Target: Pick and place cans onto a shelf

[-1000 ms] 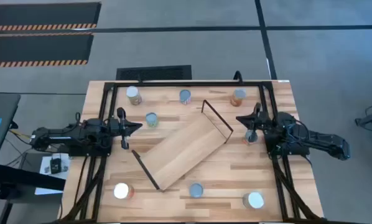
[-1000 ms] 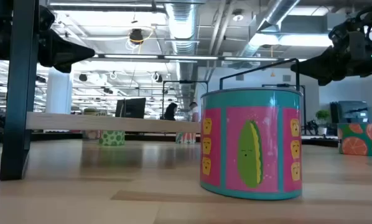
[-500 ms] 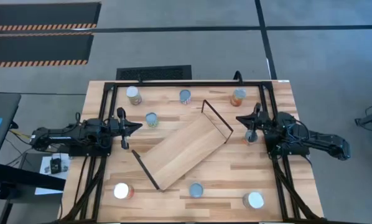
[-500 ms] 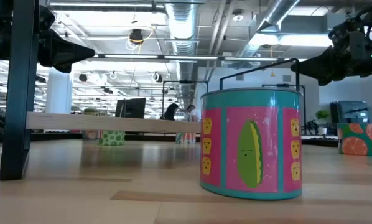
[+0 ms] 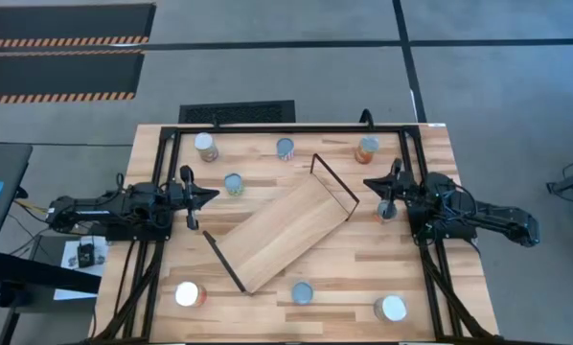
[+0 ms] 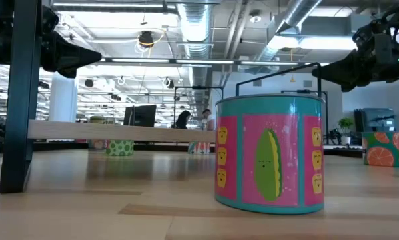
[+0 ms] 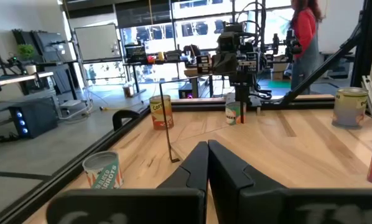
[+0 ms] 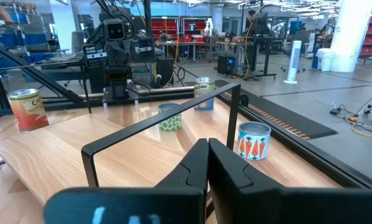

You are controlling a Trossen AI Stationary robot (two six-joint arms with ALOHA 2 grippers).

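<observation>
The shelf [image 5: 286, 233], a long light-wood board with black wire brackets, lies diagonally mid-table. Several cans stand around it: three along the far edge [image 5: 206, 147] [image 5: 285, 148] [image 5: 367, 149], one [image 5: 233, 183] just ahead of my left gripper [image 5: 213, 195], one [image 5: 387, 211] beside my right gripper [image 5: 367, 181], and three near the front [image 5: 187, 294] [image 5: 302, 292] [image 5: 392, 308]. Both grippers are shut and empty, hovering at opposite sides of the shelf. The left wrist view shows closed fingers [image 7: 198, 168]; the right wrist view shows closed fingers [image 8: 199, 163] facing a shelf bracket [image 8: 161, 121].
The low view has a pink-and-teal corn can [image 6: 269, 153] close up and an orange-print can [image 6: 385, 148] at right. A black frame [image 5: 286, 127] rims the table. A person in red [image 7: 304, 31] stands beyond the table in the left wrist view.
</observation>
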